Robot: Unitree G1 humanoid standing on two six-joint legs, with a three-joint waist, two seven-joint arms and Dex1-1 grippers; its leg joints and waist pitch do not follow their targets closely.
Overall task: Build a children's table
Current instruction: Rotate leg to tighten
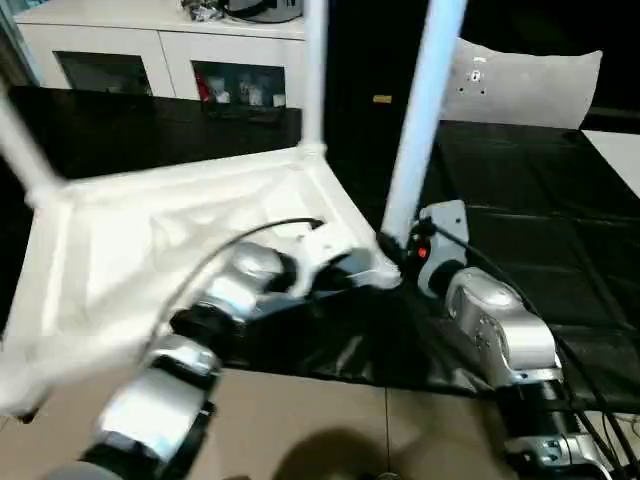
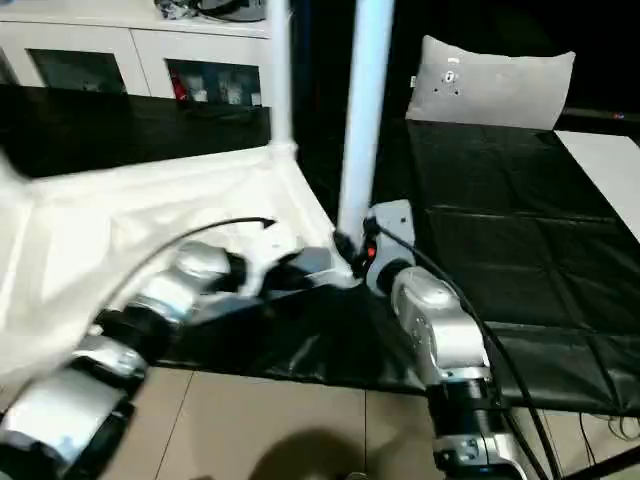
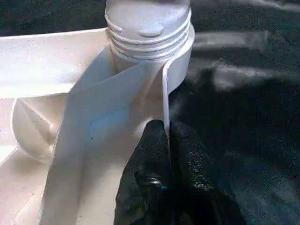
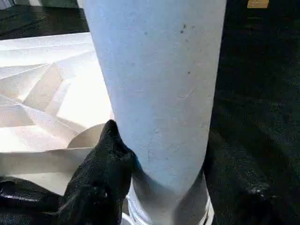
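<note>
The left gripper [image 3: 166, 136] pinches the rim of the upturned tabletop [image 1: 150, 250], jaws clamped on its thin wall beside the corner socket. At that corner, the right gripper [image 4: 159, 159] holds its jaws around an upright leg [image 1: 420, 110]. Beyond the tabletop stands a white cabinet [image 1: 160, 55].

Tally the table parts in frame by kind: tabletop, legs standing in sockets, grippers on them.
Tabletop: 1
Legs standing in corner sockets: 3, near right leg, far leg, left leg
Grippers: 2, left gripper shut on the tabletop's rim, right gripper around the near right leg
Total: 6
</note>
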